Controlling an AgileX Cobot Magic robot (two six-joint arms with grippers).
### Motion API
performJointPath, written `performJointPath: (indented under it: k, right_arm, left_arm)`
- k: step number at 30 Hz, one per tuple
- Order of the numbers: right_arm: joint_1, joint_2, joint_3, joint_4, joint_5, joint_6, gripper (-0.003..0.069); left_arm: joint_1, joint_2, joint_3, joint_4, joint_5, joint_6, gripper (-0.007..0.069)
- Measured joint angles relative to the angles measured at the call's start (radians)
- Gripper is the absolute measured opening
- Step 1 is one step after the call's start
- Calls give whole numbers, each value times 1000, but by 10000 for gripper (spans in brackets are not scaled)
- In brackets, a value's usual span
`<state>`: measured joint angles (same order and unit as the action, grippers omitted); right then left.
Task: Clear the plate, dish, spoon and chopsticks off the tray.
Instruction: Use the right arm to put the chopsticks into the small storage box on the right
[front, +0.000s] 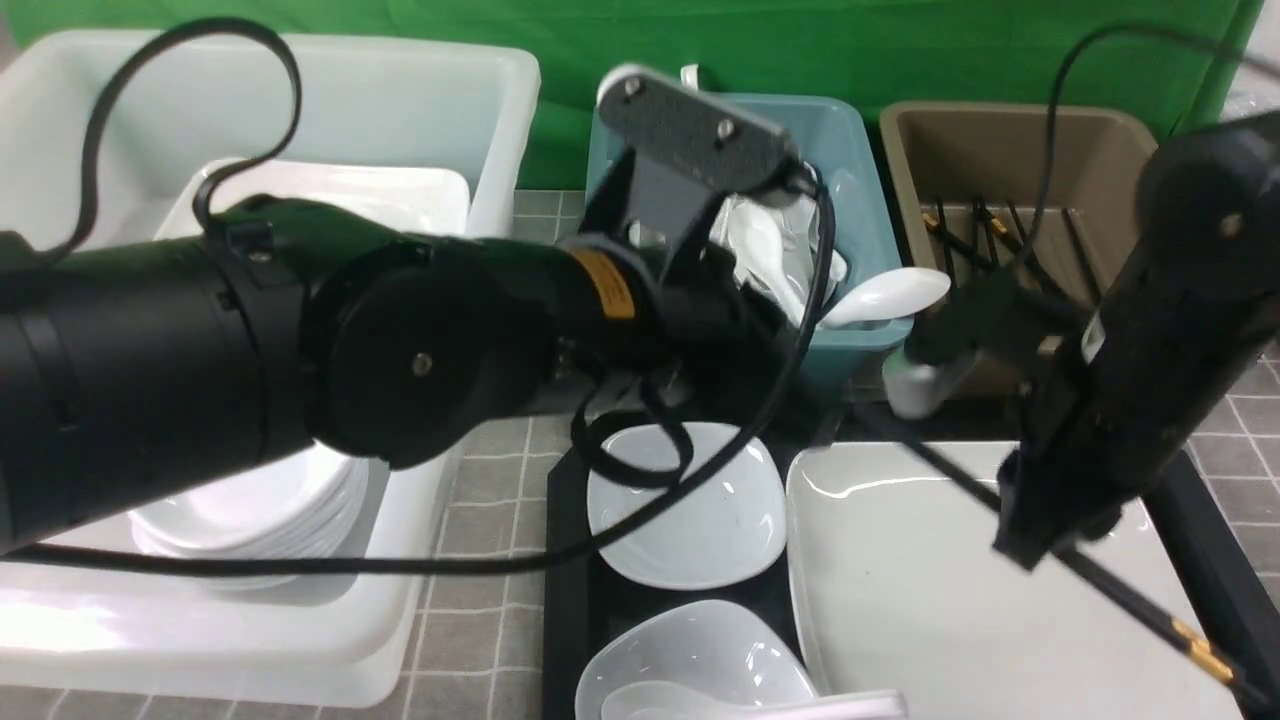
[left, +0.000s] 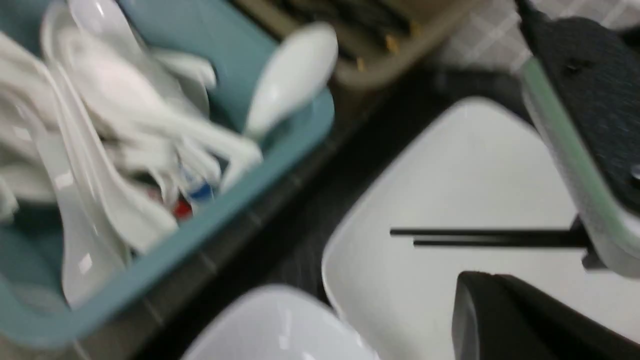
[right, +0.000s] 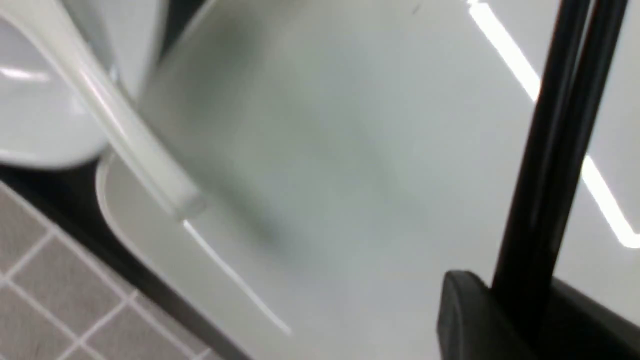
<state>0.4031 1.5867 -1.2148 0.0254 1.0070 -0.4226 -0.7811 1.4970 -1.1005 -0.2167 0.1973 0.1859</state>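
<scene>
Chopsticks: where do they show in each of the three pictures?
Front view: chopsticks slant over the plate, gold bands nearest the camera.
Left wrist view: two thin black lines over the plate.
Right wrist view: thick black bars crossing the plate.
Shared landmark: the plate.

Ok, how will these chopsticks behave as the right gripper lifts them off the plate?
Likely stiff and light: the chopsticks run thin and straight either side of the right gripper, no sag. Gripped near mid-length, they should hang fairly level. Being two smooth sticks pinched side by side above the plate, one might slip or swivel.
</scene>
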Motion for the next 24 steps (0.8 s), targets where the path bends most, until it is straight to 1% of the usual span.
performJointPath:
  k: [2,4,5,6,8,9,12,13,14,20,24]
  right_arm:
    - [-23,-20,-51,3,-47,25,136]
    - [-93,-26,-149,6,-188,87,136]
    - [-123,-22,-178,6,-251,107,136]
    - [-135,-21,-183,6,-264,111,136]
    - [-181,-5,-229,6,-386,144,136]
    - [-216,14,-259,6,-481,163,136]
    - [-273,71,-304,4,-666,211,136]
    - [-278,80,-308,4,-677,218,136]
    - [-294,114,-320,4,-746,234,136]
    - [-330,273,-330,4,-924,252,136]
    - [-333,335,-330,4,-965,254,148]
  left_arm:
    - [0,0,-22,1,-70,-1,1]
    - [0,0,-65,4,-152,-1,1]
    - [0,0,-76,6,-167,-1,1]
    - [0,0,-79,6,-171,-1,1]
    - [0,0,-97,7,-197,-2,1]
    - [0,0,-101,7,-211,-2,1]
    - [0,0,-103,9,-238,-2,1]
    - [0,0,-103,9,-240,-2,1]
    - [0,0,-103,10,-248,-2,1]
    - [0,11,-107,15,-232,-2,1]
    - [0,11,-107,25,-169,-2,1]
